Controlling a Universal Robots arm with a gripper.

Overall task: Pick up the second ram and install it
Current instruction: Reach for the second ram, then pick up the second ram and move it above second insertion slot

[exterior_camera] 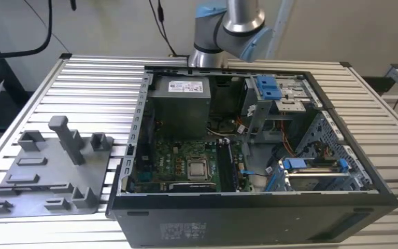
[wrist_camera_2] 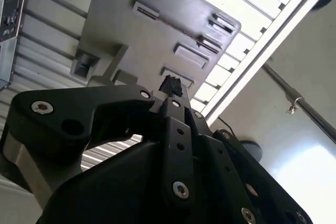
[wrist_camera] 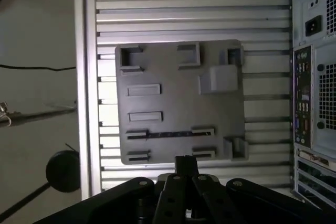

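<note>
Alignment matters here: the second ram (wrist_camera: 169,134) lies in the grey tray (wrist_camera: 173,98), left of the computer case (wrist_camera: 315,129), with its long axis running left-right toward the case. The gripper (wrist_camera: 185,164) hangs above the tray, the ram just ahead of its tips, fingers together, holding nothing.

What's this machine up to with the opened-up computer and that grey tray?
A robot arm is working on fitting a memory stick into the open computer case. At this moment its gripper hangs above the grey tray that sits beside the case on the slatted table. The gripper is closed and empty. The second ram, a thin dark strip, lies on that tray, not yet picked up.
</note>
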